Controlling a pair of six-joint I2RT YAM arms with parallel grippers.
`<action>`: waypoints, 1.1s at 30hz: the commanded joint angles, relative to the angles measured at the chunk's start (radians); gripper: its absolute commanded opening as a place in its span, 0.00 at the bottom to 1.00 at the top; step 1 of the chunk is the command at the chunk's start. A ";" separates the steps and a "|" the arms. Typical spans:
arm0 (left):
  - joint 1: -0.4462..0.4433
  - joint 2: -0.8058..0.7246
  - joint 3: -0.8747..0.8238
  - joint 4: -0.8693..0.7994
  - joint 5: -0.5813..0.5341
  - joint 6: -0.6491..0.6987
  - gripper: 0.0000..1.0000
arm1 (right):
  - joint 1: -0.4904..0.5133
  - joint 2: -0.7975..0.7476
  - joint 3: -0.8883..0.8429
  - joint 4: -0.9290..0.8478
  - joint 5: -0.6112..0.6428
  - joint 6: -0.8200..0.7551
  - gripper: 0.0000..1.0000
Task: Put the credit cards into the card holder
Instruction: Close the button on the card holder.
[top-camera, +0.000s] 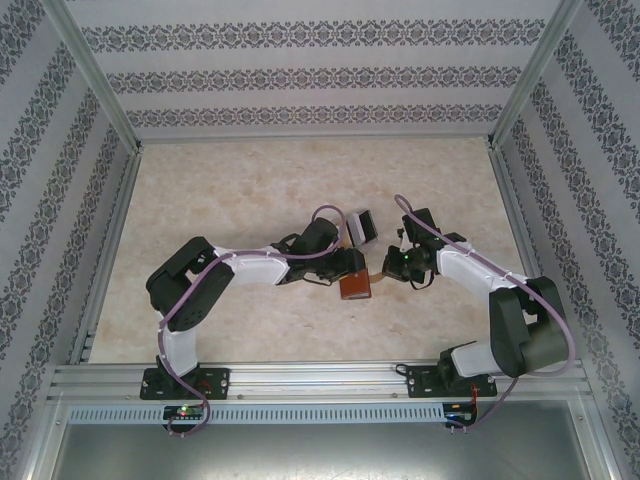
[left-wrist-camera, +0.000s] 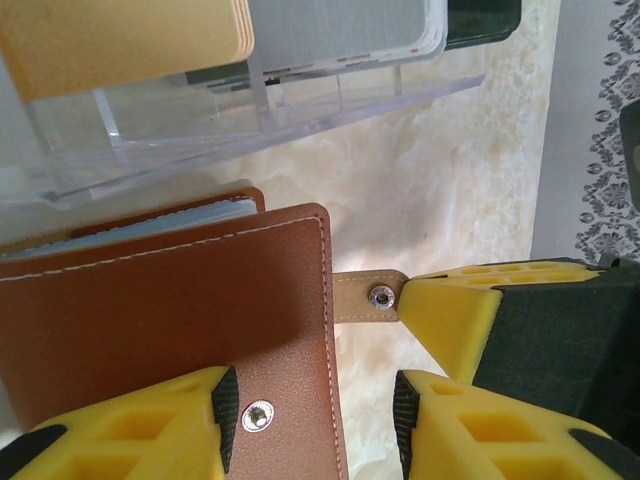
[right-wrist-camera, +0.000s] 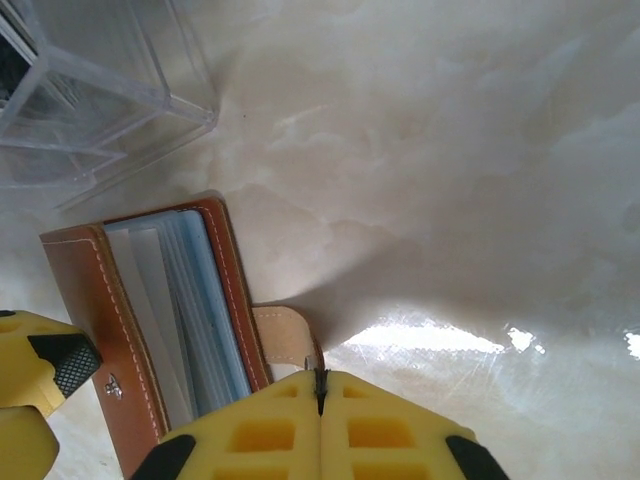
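The reddish-brown card holder lies by my left gripper. That gripper is open: one pad rests on the cover by the snap stud, and the other stands off over bare table past the stitched edge. My right gripper is shut on the holder's snap tab; its yellow fingertip meets the tab. Pale blue-white leaves show in the holder's open side. A tan credit card, a white-grey one and a black one stand in the clear case. From above, the holder sits between both grippers.
The clear plastic case stands just behind the holder, close to both wrists. Patterned walls and metal posts ring the marble-look table. A metal rail runs along the near edge by the arm bases.
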 joint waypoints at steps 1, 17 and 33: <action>-0.016 0.032 0.041 -0.076 0.021 0.061 0.47 | 0.013 0.000 -0.006 0.000 -0.045 -0.008 0.00; -0.019 0.079 -0.006 -0.015 0.003 0.036 0.31 | 0.051 -0.027 -0.012 0.077 -0.203 0.075 0.00; -0.022 -0.106 -0.070 -0.100 -0.097 0.056 0.40 | 0.080 0.060 0.002 0.096 -0.182 0.089 0.00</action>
